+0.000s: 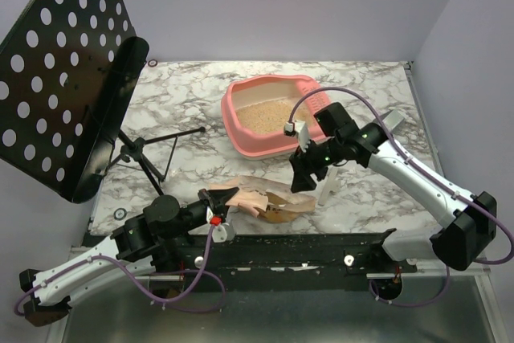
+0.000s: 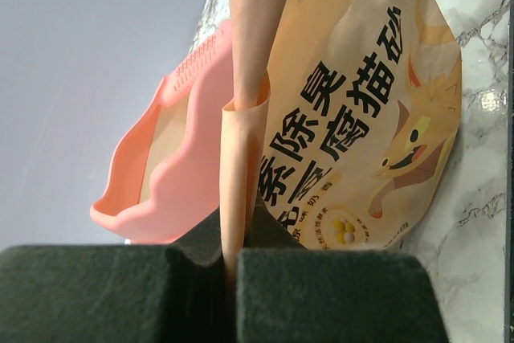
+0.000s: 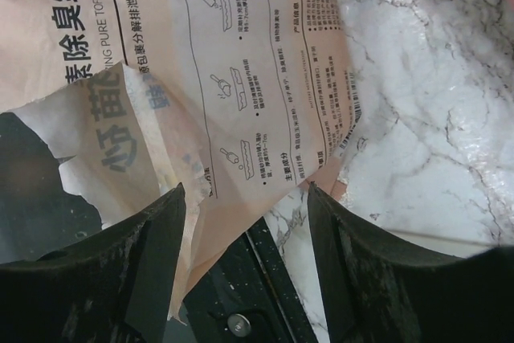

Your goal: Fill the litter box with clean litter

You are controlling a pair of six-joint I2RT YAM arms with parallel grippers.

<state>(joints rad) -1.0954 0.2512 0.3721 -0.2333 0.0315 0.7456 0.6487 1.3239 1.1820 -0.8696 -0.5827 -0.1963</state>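
The pink litter box stands at the back middle of the marble table, with tan clean litter covering its floor. In the left wrist view the litter box rises behind the bag. A crumpled tan paper bag with dark print lies near the front edge. My left gripper is shut on a fold of the bag, pinched flat between its pads. My right gripper hovers open over the bag's right end, and the printed bag lies below its spread fingers.
A black perforated music stand leans over the left side, its tripod legs spread on the table. A silver-grey object lies behind the right arm. The black base rail runs along the near edge.
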